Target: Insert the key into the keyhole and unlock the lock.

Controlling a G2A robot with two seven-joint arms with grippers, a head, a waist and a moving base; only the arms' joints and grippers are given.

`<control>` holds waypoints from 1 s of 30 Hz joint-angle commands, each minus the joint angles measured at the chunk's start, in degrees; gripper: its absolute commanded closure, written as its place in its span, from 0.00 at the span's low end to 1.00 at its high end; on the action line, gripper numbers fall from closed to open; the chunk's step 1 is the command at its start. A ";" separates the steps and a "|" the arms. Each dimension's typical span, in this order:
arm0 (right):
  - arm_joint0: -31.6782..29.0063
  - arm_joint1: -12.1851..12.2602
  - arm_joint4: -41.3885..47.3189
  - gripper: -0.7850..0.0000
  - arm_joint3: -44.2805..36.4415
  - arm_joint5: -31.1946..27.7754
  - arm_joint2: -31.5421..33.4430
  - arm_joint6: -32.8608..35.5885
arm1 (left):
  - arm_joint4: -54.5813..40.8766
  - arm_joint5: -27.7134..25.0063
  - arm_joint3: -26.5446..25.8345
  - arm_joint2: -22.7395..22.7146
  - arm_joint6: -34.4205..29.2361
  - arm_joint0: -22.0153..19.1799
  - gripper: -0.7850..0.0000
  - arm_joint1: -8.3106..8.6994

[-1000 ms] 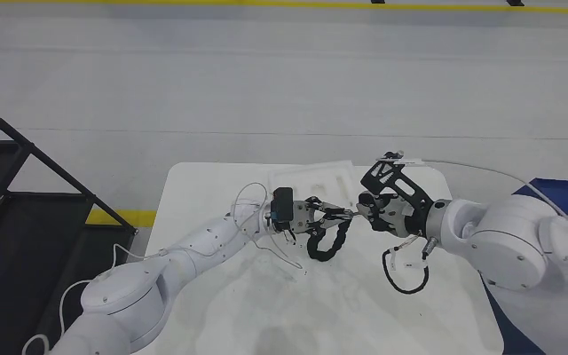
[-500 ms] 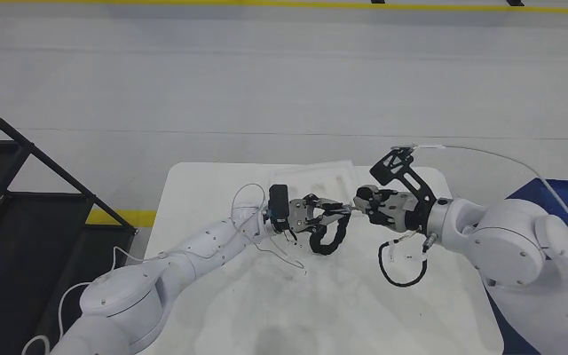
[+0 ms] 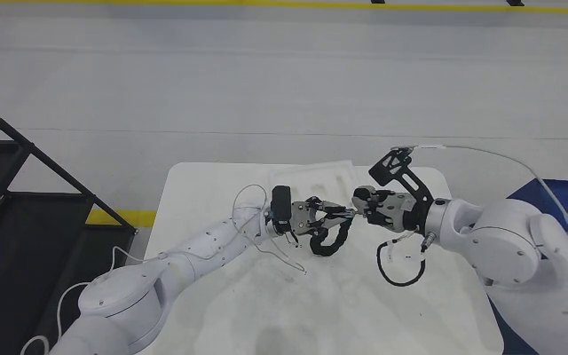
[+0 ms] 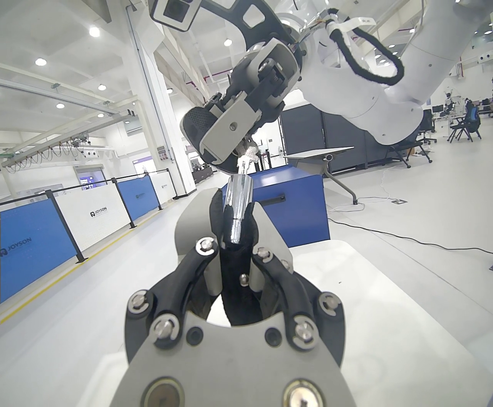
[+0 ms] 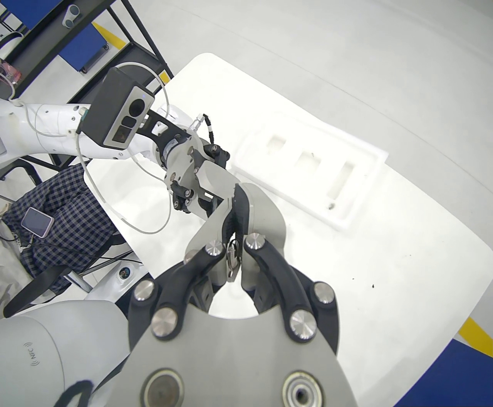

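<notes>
**Right wrist rolled, key at the lock**

Since a second ago the right hand (image 3: 358,201) has rolled at the wrist and edged left. Two hands meet above the tabletop (image 3: 266,302). The left hand (image 4: 237,206) is clamped on one chrome lock (image 4: 238,192), and the right hand pinches one key (image 4: 245,163). The left wrist view shows the key's shank touching the lock's end. The right wrist view shows one foam tray (image 5: 292,133) with three recesses on the tabletop's far side.

a pale grey floor (image 3: 284,80) with a yellow line (image 3: 266,3), blue barrier panels (image 4: 34,246), round ceiling lights (image 4: 94,31) overhead.
</notes>
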 commanded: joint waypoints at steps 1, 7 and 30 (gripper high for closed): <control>0.30 0.00 -0.05 0.00 -0.05 -1.08 0.09 -0.08 | -1.14 -0.46 0.13 -0.01 -0.45 0.13 1.00 0.02; 1.40 0.62 -8.50 0.00 -1.93 -11.88 2.25 -1.80 | -7.22 -4.67 -0.53 -0.55 -4.66 0.69 1.00 0.42; -0.84 3.50 -29.58 0.00 -2.96 -48.94 3.54 -8.34 | -17.71 -27.20 -6.87 -5.74 -27.21 0.64 1.00 5.75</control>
